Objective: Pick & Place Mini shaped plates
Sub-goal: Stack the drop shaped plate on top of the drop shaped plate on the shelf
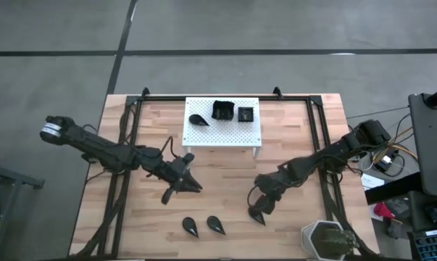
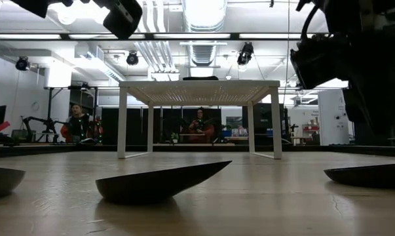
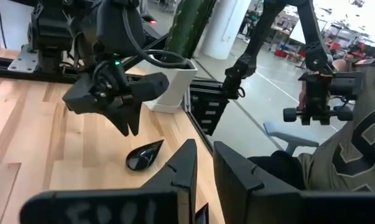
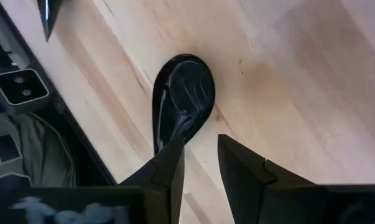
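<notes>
Three teardrop plates point(image 1: 204, 226) lie on bare wood near the white stand point(image 1: 222, 123), right gripper point(image 1: 261, 212) fingers parted over one point(image 4: 182, 93), left gripper point(image 1: 183, 185) fingers apart, empty; an off-centre pinch could skid the glossy dish.

Below my right pincer point(image 1: 264, 210) a glossy black teardrop plate point(image 4: 182, 98) lies flat on the wood; two more teardrops point(image 1: 191, 227) rest side by side nearer the front edge; another teardrop point(image 1: 198, 119) and two square dishes point(image 1: 223, 111) sit on the stand.
</notes>
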